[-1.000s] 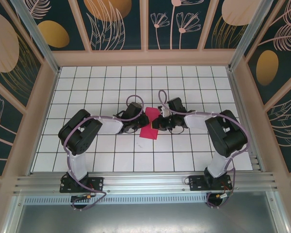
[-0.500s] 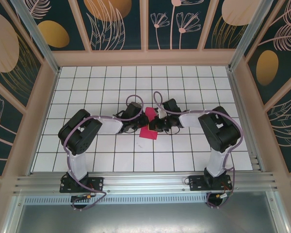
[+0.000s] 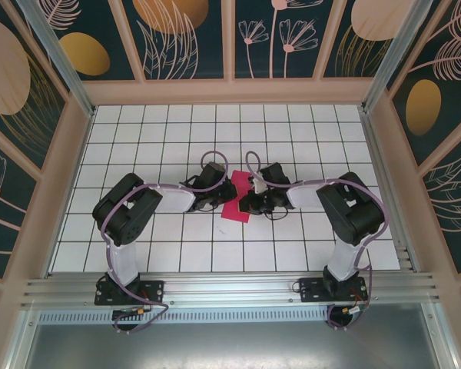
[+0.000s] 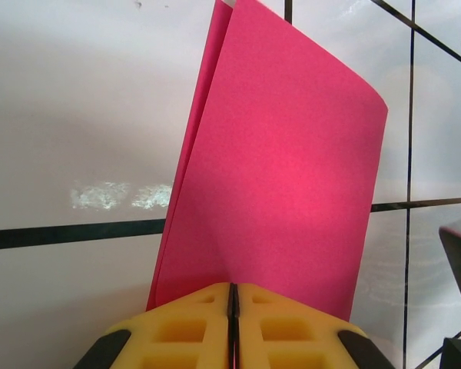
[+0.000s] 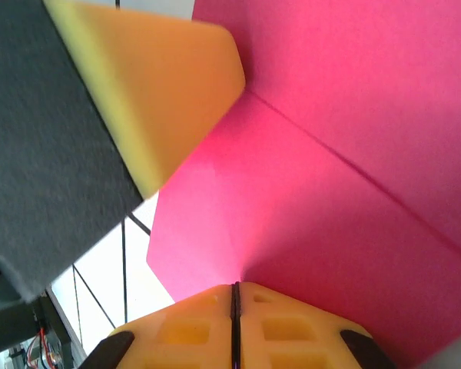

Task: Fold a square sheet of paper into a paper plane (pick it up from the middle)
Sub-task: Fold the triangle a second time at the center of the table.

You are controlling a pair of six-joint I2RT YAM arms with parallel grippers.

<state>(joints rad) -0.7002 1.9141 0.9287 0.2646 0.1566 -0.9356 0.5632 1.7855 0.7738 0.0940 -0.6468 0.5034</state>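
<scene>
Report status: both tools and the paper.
Left tool shut, on folded pink paper. Right tool shut, on its opposite side. Tools crowd each other; no other obstacle seen.

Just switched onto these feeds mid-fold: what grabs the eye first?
The magenta-pink sheet of paper, already folded over, stands out at the middle of the white tiled table. The left end effector and right end effector meet there from either side, each with its yellow pads shut and resting on top of the sheet.
</scene>
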